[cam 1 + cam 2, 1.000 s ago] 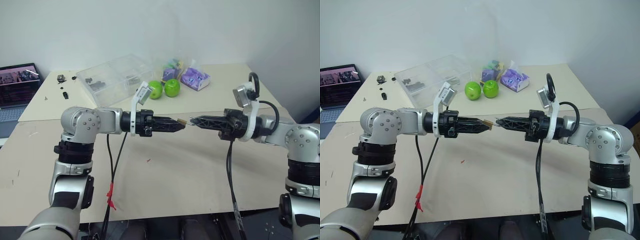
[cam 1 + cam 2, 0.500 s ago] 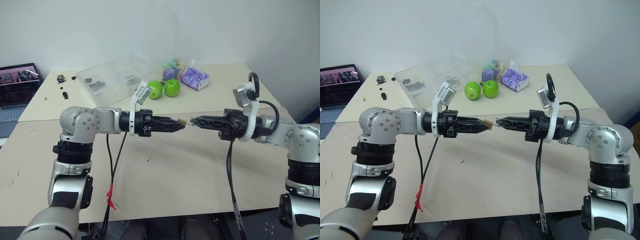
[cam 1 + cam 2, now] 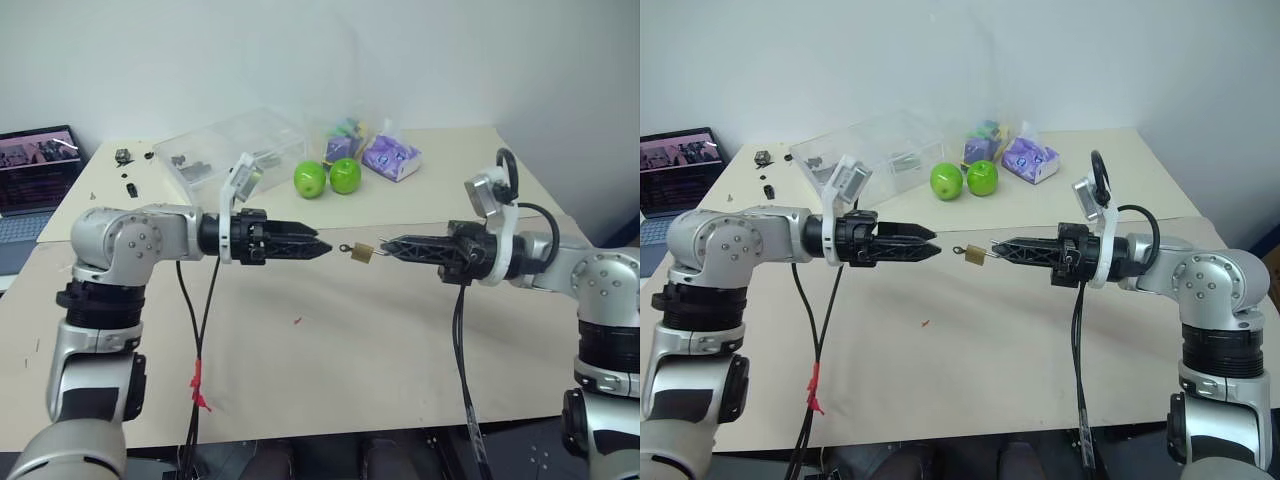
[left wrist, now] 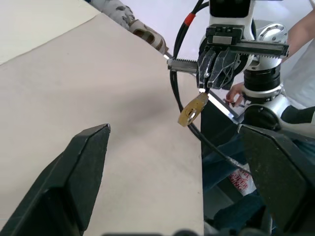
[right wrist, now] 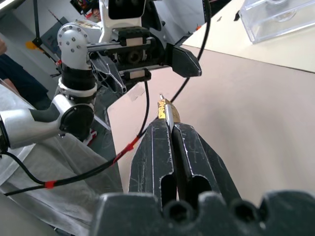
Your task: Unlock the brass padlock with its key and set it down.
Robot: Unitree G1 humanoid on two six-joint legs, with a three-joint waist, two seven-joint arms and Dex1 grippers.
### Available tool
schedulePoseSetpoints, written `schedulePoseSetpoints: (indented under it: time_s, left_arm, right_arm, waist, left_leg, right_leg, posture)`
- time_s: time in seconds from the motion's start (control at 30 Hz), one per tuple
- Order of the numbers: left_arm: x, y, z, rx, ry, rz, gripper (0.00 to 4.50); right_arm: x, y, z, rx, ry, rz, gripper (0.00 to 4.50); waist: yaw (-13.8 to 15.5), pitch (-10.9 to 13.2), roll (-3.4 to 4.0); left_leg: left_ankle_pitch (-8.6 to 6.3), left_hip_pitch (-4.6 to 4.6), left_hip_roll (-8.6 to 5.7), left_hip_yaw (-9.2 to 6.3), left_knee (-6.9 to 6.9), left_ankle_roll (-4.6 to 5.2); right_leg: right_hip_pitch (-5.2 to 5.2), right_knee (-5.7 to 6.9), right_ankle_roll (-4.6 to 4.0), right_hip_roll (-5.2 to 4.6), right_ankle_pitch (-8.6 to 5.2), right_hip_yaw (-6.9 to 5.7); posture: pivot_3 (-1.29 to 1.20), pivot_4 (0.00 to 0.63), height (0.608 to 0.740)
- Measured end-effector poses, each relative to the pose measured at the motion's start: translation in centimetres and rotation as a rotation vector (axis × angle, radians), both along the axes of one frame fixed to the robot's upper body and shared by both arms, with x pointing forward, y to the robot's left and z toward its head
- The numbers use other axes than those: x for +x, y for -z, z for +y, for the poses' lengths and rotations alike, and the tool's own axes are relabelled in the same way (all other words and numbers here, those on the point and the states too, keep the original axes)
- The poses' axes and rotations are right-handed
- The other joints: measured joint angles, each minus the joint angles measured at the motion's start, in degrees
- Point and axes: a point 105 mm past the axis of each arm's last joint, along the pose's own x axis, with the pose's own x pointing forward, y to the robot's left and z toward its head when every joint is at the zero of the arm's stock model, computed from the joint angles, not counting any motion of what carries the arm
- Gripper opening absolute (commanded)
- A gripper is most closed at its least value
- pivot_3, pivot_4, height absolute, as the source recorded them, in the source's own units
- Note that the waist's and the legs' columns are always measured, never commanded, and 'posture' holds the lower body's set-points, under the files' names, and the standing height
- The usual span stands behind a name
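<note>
Now the right gripper [image 3: 385,246] pinches the brass padlock [image 3: 362,252]; the left gripper [image 3: 322,248] stands spread, apart.

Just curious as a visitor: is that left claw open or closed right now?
Open. The left claw has its two black fingers spread wide apart, empty, facing the brass padlock hanging from the right claw.

A gold-yellow brass padlock [image 3: 362,252] with a silvery key [image 3: 345,247] hangs between black grippers; two bright green apples [image 3: 327,178], a purple packet [image 3: 390,157] and a clear plastic box [image 3: 232,152] sit on the beige table [image 3: 340,340].
</note>
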Motion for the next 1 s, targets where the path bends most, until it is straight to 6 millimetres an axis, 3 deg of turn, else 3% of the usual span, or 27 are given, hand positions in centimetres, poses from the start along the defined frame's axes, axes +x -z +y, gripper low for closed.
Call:
schedulePoseSetpoints:
  time_s: [0.13,0.3,0.6,0.93,1.0]
  left_arm:
    - [-0.5,1.1,1.4,0.124,0.042,-0.137,4.49]
    - [-0.6,0.4,1.4,0.126,0.087,-0.244,4.49]
    - [-1.9,-0.9,0.8,0.139,0.164,-0.385,4.49]
    - [-2.8,-0.4,1.3,0.186,0.195,-0.499,4.49]
    - [-2.9,-0.4,1.2,0.187,0.197,-0.504,4.49]
  right_arm:
    - [-0.3,1.3,0.2,-0.063,-0.009,0.005,0.0]
    - [-0.6,3.2,1.4,-0.093,-0.056,0.051,0.0]
    - [-2.4,8.7,3.6,-0.204,-0.171,0.183,0.0]
    - [-0.7,13.9,3.6,-0.272,-0.14,0.256,0.0]
    - [-0.1,14.2,3.6,-0.27,-0.133,0.25,0.0]
  waist:
    - [-0.1,0.0,0.02]
    - [0.1,0.0,0.01]
    - [-0.1,0.0,0.01]
    - [-0.2,0.0,0.01]
    - [-0.2,0.0,0.01]
  left_leg:
    - [0.0,0.0,0.03,0.01,-0.03,0.0]
    - [0.0,0.0,0.02,0.0,0.01,0.01]
    - [-0.05,-0.01,0.02,0.0,0.05,0.1]
    - [-0.05,0.06,0.02,0.0,0.06,0.1]
    - [-0.05,0.05,0.0,0.0,0.07,0.09]
  right_leg:
    - [-0.04,0.0,-0.01,0.0,0.0,0.02]
    - [0.01,0.0,-0.01,-0.01,0.0,-0.01]
    - [-0.02,0.01,0.0,0.02,-0.01,-0.01]
    - [0.01,0.06,0.0,0.06,0.0,-0.09]
    - [0.01,0.06,0.0,0.04,0.0,-0.08]
  posture:
    - [0.0,0.15,0.74]
    - [0.0,0.15,0.74]
    - [0.0,0.15,0.74]
    - [0.0,0.15,0.74]
    - [0.0,0.15,0.74]
